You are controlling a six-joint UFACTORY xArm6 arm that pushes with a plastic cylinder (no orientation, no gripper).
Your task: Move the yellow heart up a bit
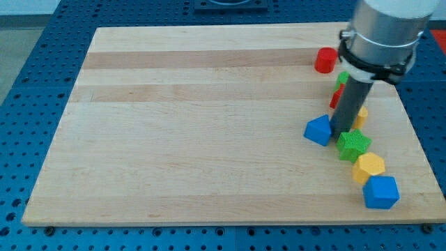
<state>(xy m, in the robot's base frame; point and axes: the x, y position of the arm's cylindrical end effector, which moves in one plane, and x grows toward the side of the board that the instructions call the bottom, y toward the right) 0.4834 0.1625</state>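
My tip (pixel 341 134) rests on the board between the blue block (pixel 318 130) on its left and the green star (pixel 353 144) at its lower right, close to both. A yellow block (pixel 361 116), partly hidden behind the rod, sits just right of it; its shape is unclear, and it may be the heart. A second yellow block (pixel 368 167), with several flat sides, lies below the green star.
A blue block (pixel 380 192) sits near the board's lower right edge. A red cylinder (pixel 325 61) stands at the upper right. A green block (pixel 341 79) and a red block (pixel 335 98) peek out left of the rod. The arm's grey body hangs over the upper right corner.
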